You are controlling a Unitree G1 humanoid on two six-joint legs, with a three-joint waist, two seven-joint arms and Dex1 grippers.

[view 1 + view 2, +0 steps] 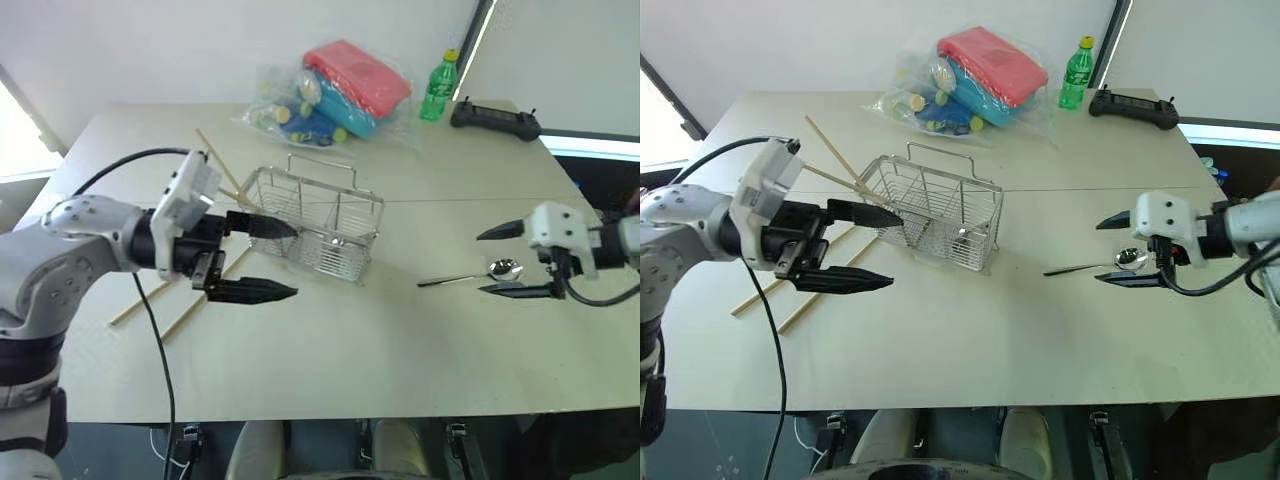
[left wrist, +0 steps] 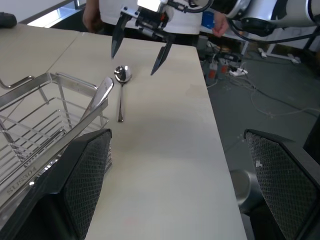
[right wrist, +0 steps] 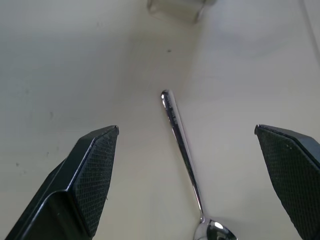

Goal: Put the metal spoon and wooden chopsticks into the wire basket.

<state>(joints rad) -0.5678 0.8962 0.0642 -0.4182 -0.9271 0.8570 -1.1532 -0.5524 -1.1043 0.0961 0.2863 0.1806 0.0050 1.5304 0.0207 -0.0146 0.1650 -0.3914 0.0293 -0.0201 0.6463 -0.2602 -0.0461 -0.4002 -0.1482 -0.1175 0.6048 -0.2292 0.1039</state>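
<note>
The wire basket (image 1: 315,225) stands mid-table. The metal spoon (image 1: 470,276) lies to its right, handle pointing toward the basket. My right gripper (image 1: 480,263) hangs open just above the spoon, one finger on each side of it; the right wrist view shows the spoon (image 3: 182,145) between those fingers. The wooden chopsticks lie to the left: two (image 1: 160,310) flat on the table, two (image 1: 830,150) slanting by the basket's left end. My left gripper (image 1: 296,260) is open and empty in front of the basket's left end, pointing right.
A clear plastic bag (image 1: 330,90) of colourful items, a green bottle (image 1: 438,88) and a black controller (image 1: 495,120) sit along the table's far edge. A person (image 2: 150,10) stands beyond the table's right end. A black cable (image 1: 150,330) hangs from my left arm.
</note>
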